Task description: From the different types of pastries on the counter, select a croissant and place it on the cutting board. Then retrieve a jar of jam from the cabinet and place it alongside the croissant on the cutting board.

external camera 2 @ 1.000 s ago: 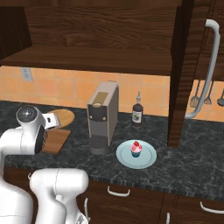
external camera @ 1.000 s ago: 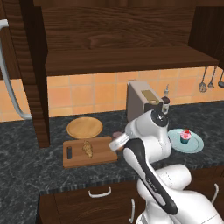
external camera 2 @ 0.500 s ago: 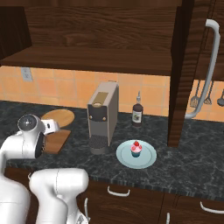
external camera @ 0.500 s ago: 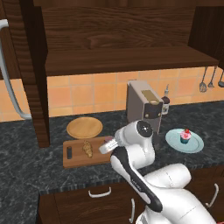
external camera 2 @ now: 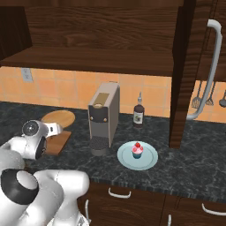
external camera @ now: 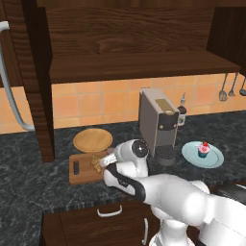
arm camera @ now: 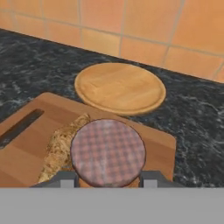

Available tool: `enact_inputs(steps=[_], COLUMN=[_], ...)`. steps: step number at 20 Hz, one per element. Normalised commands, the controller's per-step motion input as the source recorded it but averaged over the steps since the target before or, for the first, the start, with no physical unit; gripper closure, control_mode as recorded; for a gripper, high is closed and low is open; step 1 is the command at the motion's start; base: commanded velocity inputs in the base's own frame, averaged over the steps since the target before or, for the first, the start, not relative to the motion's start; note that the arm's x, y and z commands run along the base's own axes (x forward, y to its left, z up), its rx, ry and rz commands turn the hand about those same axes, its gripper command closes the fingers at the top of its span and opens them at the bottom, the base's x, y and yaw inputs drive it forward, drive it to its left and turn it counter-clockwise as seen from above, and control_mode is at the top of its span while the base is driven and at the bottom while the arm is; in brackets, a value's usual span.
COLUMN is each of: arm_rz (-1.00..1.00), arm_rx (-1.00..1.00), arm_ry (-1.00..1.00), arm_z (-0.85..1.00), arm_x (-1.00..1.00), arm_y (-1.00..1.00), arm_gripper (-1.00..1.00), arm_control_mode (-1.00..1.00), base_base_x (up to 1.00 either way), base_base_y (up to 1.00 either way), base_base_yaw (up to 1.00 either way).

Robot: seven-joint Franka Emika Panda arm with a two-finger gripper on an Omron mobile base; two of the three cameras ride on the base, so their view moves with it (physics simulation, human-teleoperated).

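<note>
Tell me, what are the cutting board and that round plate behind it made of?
The cutting board looks like wood: warm brown with faint grain lines, matte. The round plate seems wooden too, paler, with straight grain and a raised rim. Both are rendered, so this is only how they look.

The jam jar (arm camera: 107, 152) at the lower middle of the hand view has a pink-and-white checked lid. Left of it lies a golden-brown, flaky croissant (arm camera: 60, 146) on a mid-brown wooden cutting board (arm camera: 157, 144). Above sits a pale tan round board (arm camera: 120, 87). The worktop (arm camera: 35, 61) is black with grey marbling, and the wall tiles (arm camera: 144, 22) are orange.
</note>
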Motion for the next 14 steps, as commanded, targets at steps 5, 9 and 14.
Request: enact_inputs(steps=[5, 9, 14], arm_rz=[-0.01, 0.00, 0.00], arm_rx=[0.01, 0.00, -0.17], arm_ry=[0.23, 0.18, 0.02], arm_z=[0.00, -0.11, -0.23], arm_x=[0.45, 0.05, 0.38], arm_y=[0.00, 0.07, 0.55], arm_gripper=[1.00, 1.00, 1.00], arm_control_mode=[-1.00, -1.00, -1.00], base_base_x=[0.00, 0.00, 0.00], base_base_y=[0.00, 0.00, 0.00], base_base_yaw=[0.00, 0.00, 0.00])
